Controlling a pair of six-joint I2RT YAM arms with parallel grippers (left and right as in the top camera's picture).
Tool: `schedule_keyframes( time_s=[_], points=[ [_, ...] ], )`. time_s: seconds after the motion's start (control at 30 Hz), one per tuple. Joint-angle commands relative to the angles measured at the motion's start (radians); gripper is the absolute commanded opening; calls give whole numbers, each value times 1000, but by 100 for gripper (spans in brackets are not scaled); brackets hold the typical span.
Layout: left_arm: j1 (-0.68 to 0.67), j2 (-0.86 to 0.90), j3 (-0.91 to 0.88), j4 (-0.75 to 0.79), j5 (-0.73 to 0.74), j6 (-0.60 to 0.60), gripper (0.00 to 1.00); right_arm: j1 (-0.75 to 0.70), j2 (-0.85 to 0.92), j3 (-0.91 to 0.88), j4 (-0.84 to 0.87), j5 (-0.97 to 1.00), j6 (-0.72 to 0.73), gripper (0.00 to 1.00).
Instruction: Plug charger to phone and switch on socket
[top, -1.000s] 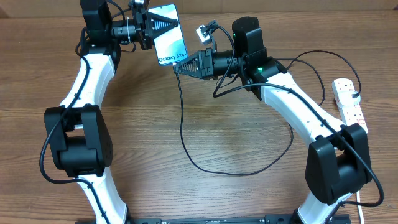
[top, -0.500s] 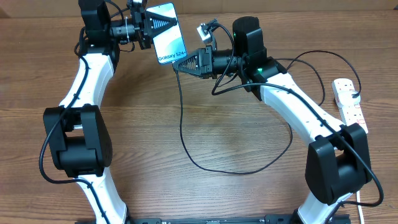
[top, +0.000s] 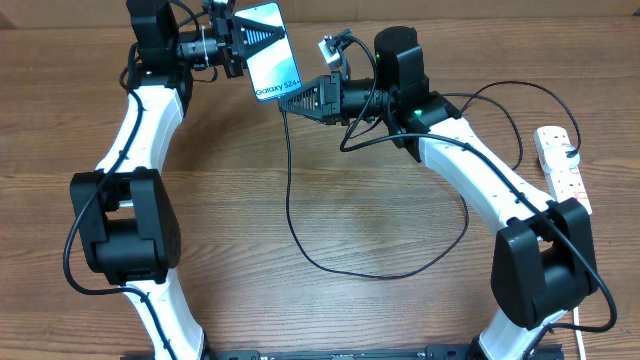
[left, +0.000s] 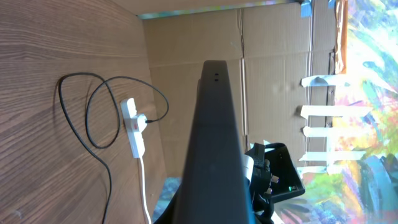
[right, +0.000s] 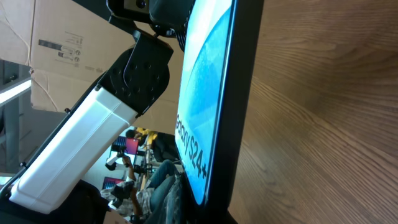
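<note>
phone (top: 275, 70) in left pincer (top: 267, 38), right pincer (top: 288, 106) clamping charger (top: 289, 190)

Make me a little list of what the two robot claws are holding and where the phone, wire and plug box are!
left claw: shut on the phone
phone screen: lit, light blue
right claw: shut on the charger tip, right by the phone's lower end
charger cable: hangs down, loops over the table
plugged into phone: cannot tell
socket: white strip at the table's right edge, no claw near it
</note>
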Motion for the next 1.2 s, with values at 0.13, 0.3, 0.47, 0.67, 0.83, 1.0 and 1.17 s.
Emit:
schedule_keyframes(
  time_s=[0.13,0.3,0.47,0.67,0.83,1.0,1.17],
  points=[
    [-96,-19,8,-4,169,9,4,-16,-14,17,38,193,-5,14],
    [-94,-19,8,-4,168,9,4,-16,-14,17,38,188,-5,29],
    [-94,-19,8,-4,168,9,4,-16,-14,17,34,155,-31,59],
    [-93,-19,8,-3,168,30,4,-18,-14,17,27,105,-35,77],
    [-87,-19,8,1,168,57,4,-54,-14,17,32,-8,-35,84],
    [-58,-19,8,0,154,58,4,-106,-14,17,30,-200,-50,91],
    [-22,-19,8,-4,152,53,4,-154,-14,17,-23,-369,-104,100]
  ],
)
